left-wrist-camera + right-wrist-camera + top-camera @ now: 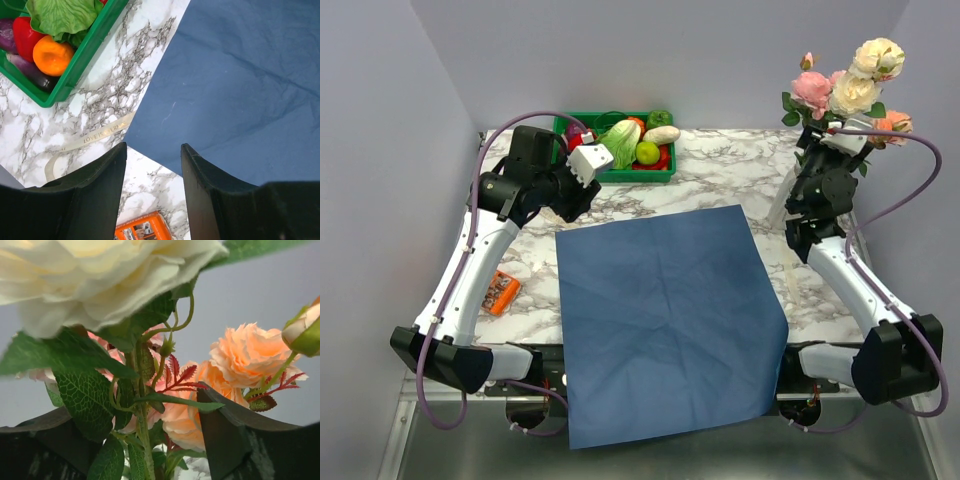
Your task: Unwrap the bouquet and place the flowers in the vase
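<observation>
Flowers [850, 90]: likely light, top-heavy, soft-petalled, thin stiff stems [143, 440]; you are high on the stems, standing loose between parted right fingers [235, 440]; left fingers [95, 190] parted too, empty.

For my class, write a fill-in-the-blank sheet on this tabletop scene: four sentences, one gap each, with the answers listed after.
1. The blue paper lies spread flat on the ____ table.
2. The vegetables sit in a ____ crate.
3. The left gripper is open and holds ____.
4. The right gripper stands open around the green ____ of the flowers.
Answers: marble; green; nothing; stems.
</observation>
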